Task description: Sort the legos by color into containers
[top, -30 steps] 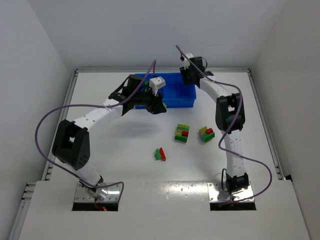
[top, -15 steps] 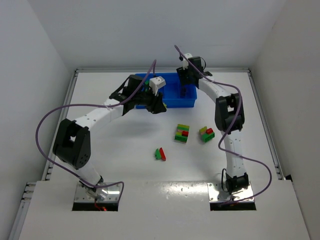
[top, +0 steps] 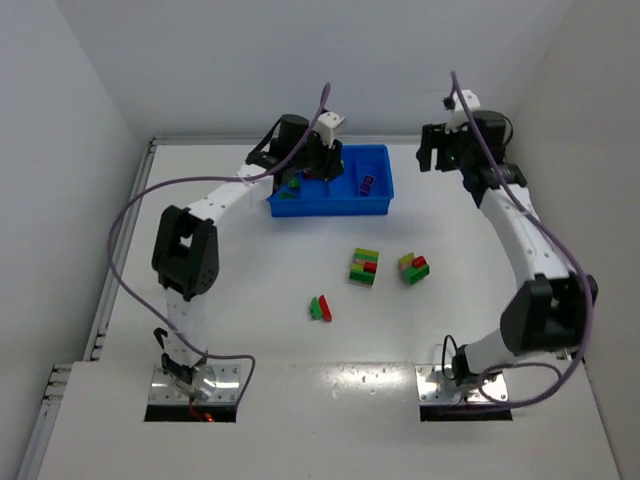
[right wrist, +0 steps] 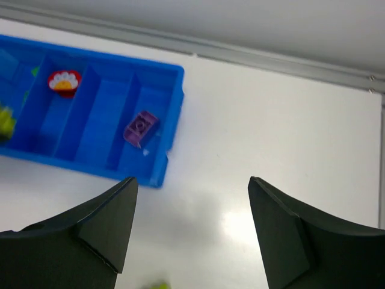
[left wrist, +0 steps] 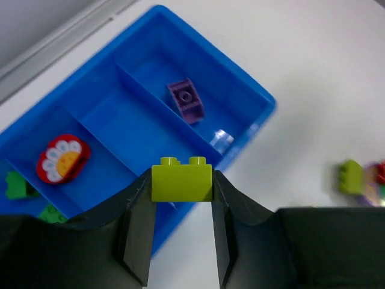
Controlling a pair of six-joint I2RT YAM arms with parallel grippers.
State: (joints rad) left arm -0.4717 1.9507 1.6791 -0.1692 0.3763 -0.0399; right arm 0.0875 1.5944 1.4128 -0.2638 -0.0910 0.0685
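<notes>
Fingers [left wrist: 139,238] of the left gripper [left wrist: 181,188] clamp the two short ends of a yellow-green brick [left wrist: 181,179], which shows two studs along its upper edge in the wrist view. The brick is held above the tray [left wrist: 243,81]. In the top view the left gripper hangs over the tray's middle, and which compartment lies directly beneath the brick cannot be told.

The tray is bright blue and shallow, with four compartments side by side. A purple brick [left wrist: 185,101] lies alone in the right-end compartment. A red piece [left wrist: 62,158] printed with a white and yellow flower lies in the compartment second from the left end. Two green bricks [left wrist: 17,185] lie in the left-end compartment.

The right gripper [right wrist: 191,232] hangs off the right end of the tray, well apart from it, with its fingers [right wrist: 96,229] spread wide and nothing between them.

Three groups of legos rest on the table [top: 250,300] on the near side of the tray, all well apart from it:
- a green, yellow and red clump [top: 364,267]
- a smaller clump [top: 413,268] of the same colours, to the right of the first
- a green and red pair [top: 320,308], farthest from the tray
</notes>
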